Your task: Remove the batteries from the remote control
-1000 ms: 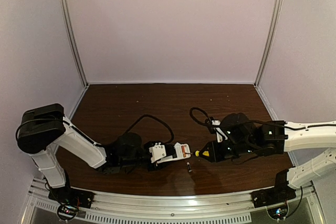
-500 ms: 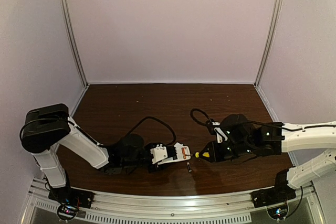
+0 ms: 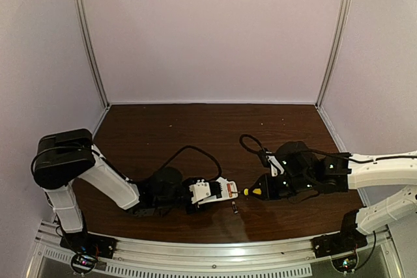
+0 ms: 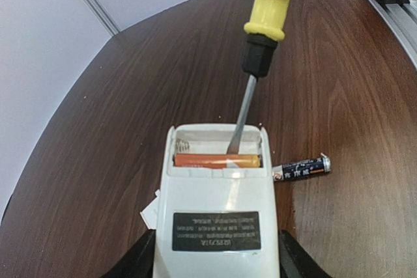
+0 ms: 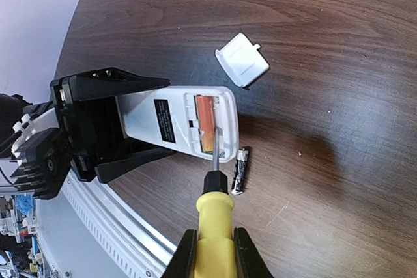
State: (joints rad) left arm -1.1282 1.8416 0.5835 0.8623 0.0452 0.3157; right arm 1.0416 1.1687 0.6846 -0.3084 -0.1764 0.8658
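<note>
Remote control: white plastic bar, label side up, battery bay open; it sits near the bench's near edge, about mid-width.
Orange battery: smooth cylinder lying crosswise in the bay.
Dark battery: black cylinder with a pale end, on the wood just beside the remote, toward the near edge.
Screwdriver: yellow handle, black collar, slim steel shaft; the tip is inside the bay at the orange battery.
Cover piece: flat white square with a small tab, apart from the remote.
Left gripper: stretched low, clamped on the remote's sides.
Right gripper: low, clenched around the yellow handle.
Bench: dark glossy wood grain.
</note>
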